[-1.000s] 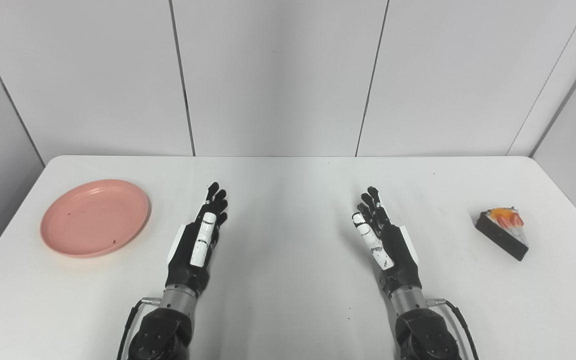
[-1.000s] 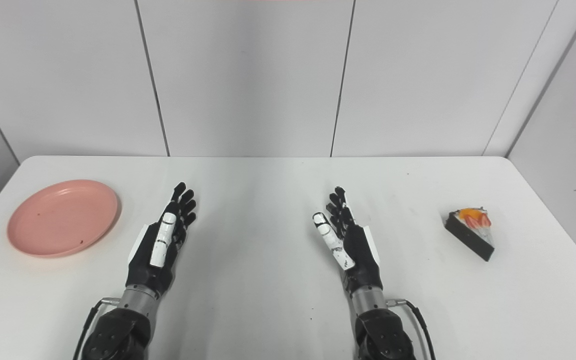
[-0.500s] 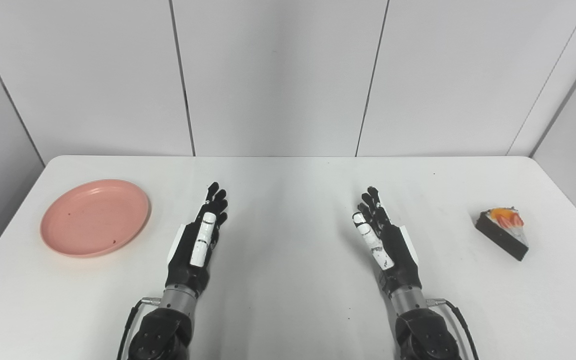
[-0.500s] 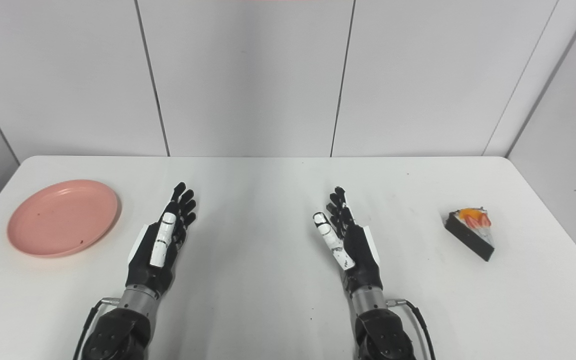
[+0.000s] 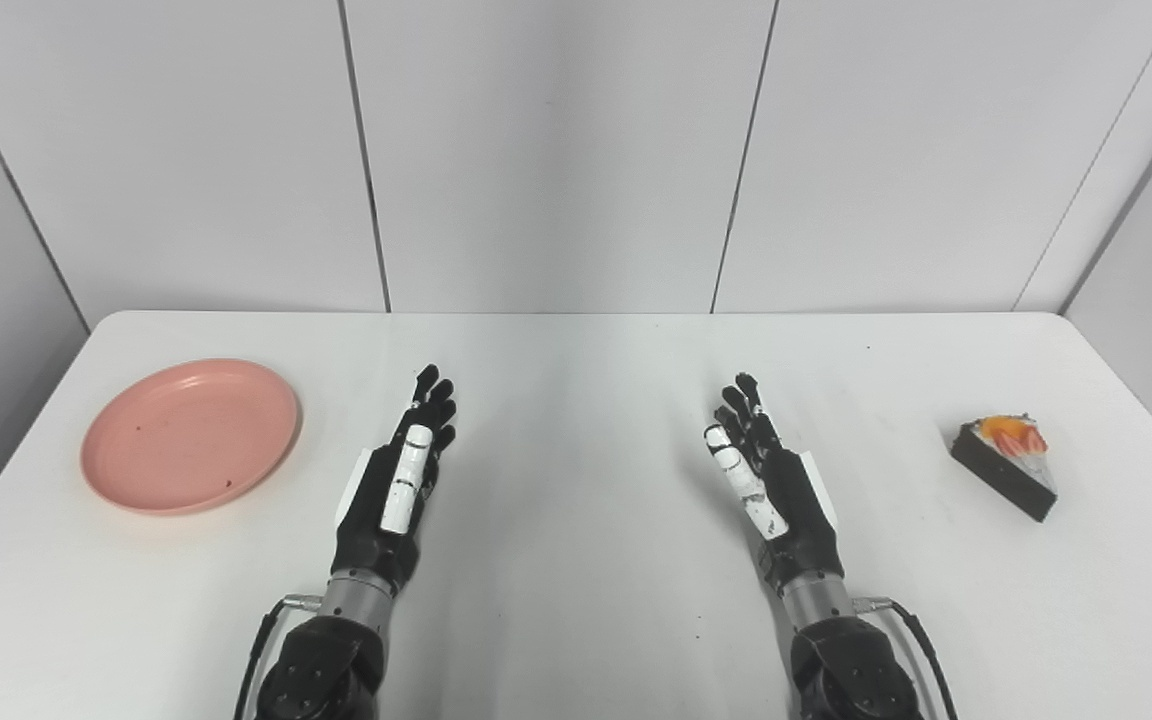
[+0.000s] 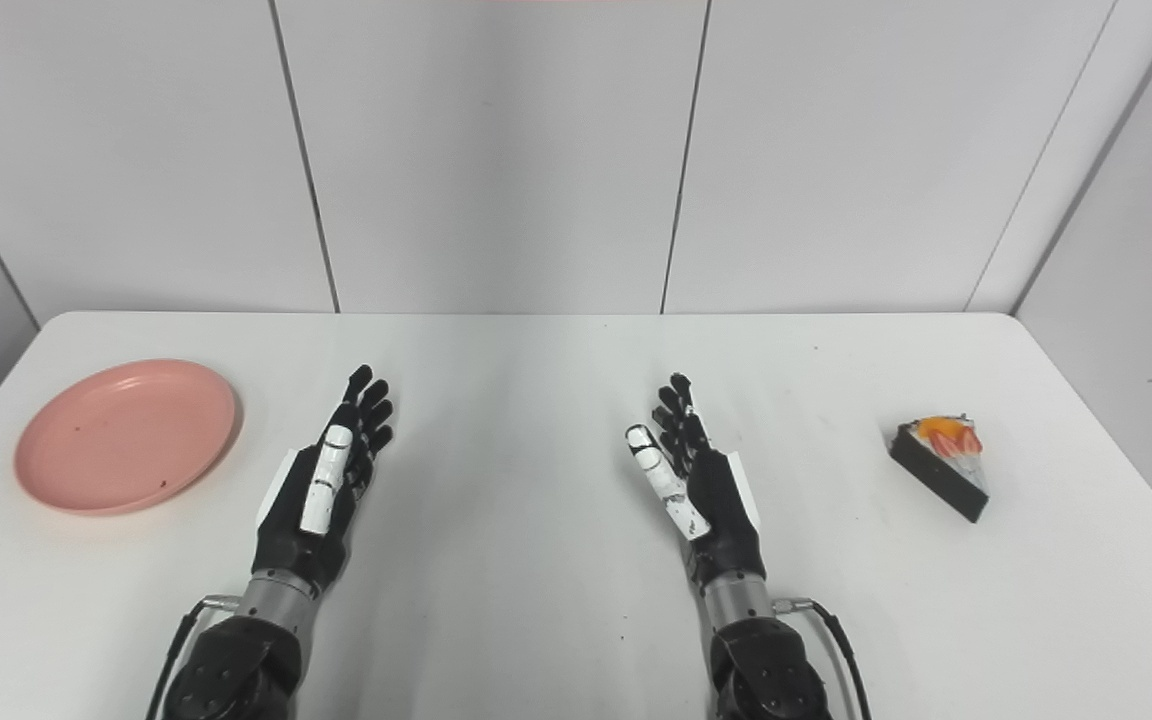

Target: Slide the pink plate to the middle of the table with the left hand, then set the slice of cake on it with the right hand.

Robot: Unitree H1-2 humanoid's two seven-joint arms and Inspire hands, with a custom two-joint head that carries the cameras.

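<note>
Resting near the tabletop's (image 5: 576,340) left edge, the pink plate (image 5: 191,435) is not yet slid; the slice of cake (image 5: 1004,465) sits near the right edge. The left robot hand (image 5: 394,480) and right robot hand (image 5: 771,480) are released, grasping nothing. Both steps remain.

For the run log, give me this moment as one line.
stage: not started | left hand: open, idle | right hand: open, idle | pink plate: table's left | slice of cake: table's right
</note>
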